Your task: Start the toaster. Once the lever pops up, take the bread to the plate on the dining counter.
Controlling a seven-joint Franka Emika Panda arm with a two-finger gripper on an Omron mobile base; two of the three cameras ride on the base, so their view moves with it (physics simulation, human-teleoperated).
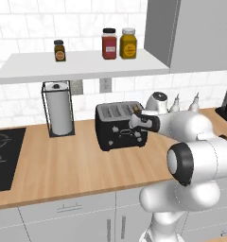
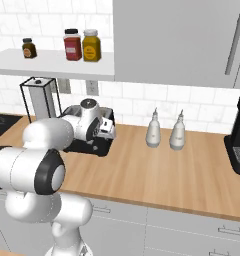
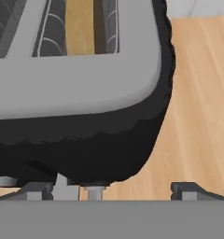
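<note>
The black toaster [image 1: 116,126] stands on the wall counter [image 1: 63,165] beside the paper towel roll. A tan slice of bread [image 3: 80,28] sits down in one of its top slots. My gripper [image 3: 115,191] hangs open at the toaster's right end, fingers pointing down along its black side, with nothing between them. A small grey part, perhaps the lever [image 3: 65,186], shows near the left fingertip [image 3: 37,190]. From the right base view the arm covers most of the toaster [image 2: 87,146], with the gripper [image 2: 108,131] at its near end. The plate and the dining counter are out of view.
A paper towel roll [image 1: 58,109] in a wire holder stands left of the toaster, and a black cooktop [image 1: 2,156] lies further left. Two white bottles [image 2: 153,130] and a black coffee machine [image 2: 239,140] stand to the right. Jars [image 1: 109,44] sit on the shelf above.
</note>
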